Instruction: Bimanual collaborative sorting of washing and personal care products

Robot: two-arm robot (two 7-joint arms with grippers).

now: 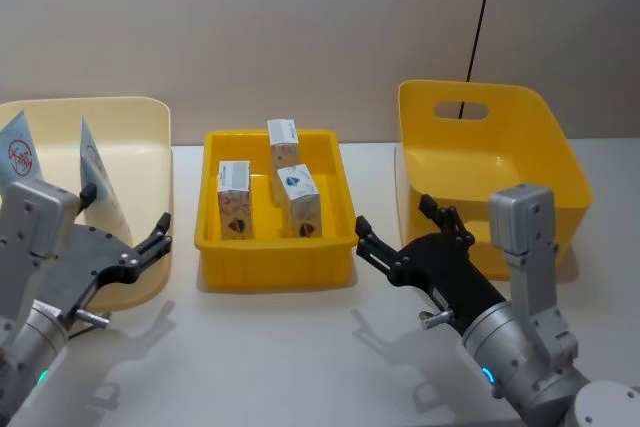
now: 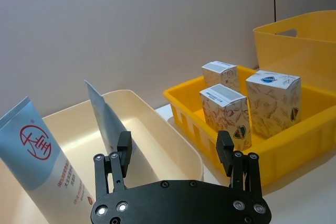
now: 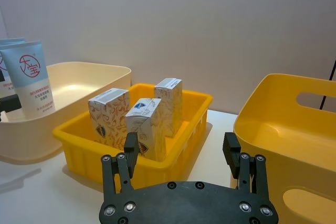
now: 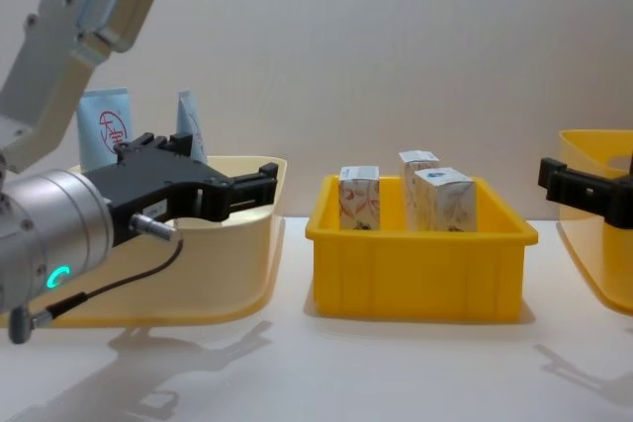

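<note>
Three white cartons with orange-brown floral print stand upright in the middle yellow tray (image 1: 276,252): one at the front left (image 1: 233,200), one at the front right (image 1: 299,199), one behind (image 1: 283,143). Two pale-blue tubes, one with a red round logo (image 1: 20,152) and one seen edge-on (image 1: 100,175), lean in the cream bin (image 1: 150,117) on the left. My left gripper (image 1: 127,207) hangs open over that bin's near right corner, holding nothing. The right gripper (image 1: 392,213) is open and empty, low between the tray and the right bin.
A deep yellow bin (image 1: 540,122) with a handle slot stands at the right, nothing in it. A plain wall with a black cable rises behind the table. White tabletop lies bare in front of the containers.
</note>
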